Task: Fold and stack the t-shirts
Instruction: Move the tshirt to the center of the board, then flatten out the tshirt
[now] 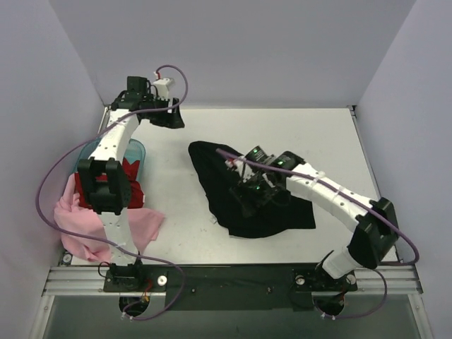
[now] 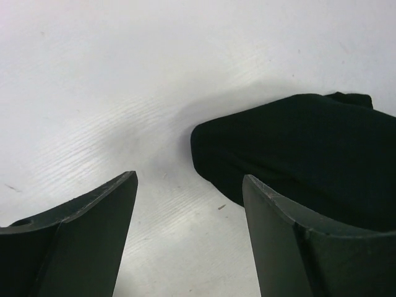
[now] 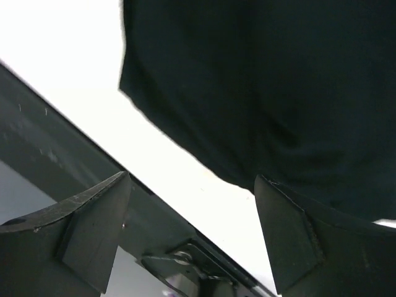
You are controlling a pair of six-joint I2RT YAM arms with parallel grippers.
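Note:
The black t-shirt lies crumpled and partly spread at the table's middle. My right gripper hovers over its near part, open and empty. In the right wrist view my right gripper has its jaws wide apart, with the black t-shirt above them. My left gripper is at the back left, apart from the shirt. In the left wrist view my left gripper is open over bare table, and a corner of the black t-shirt lies to its right. The red t-shirt and the pink t-shirt lie heaped at the left edge.
A teal plastic tub sits at the left with the red shirt in it, partly hidden by the left arm. Grey walls close in the table on three sides. A metal rail runs along the near edge and also shows in the right wrist view.

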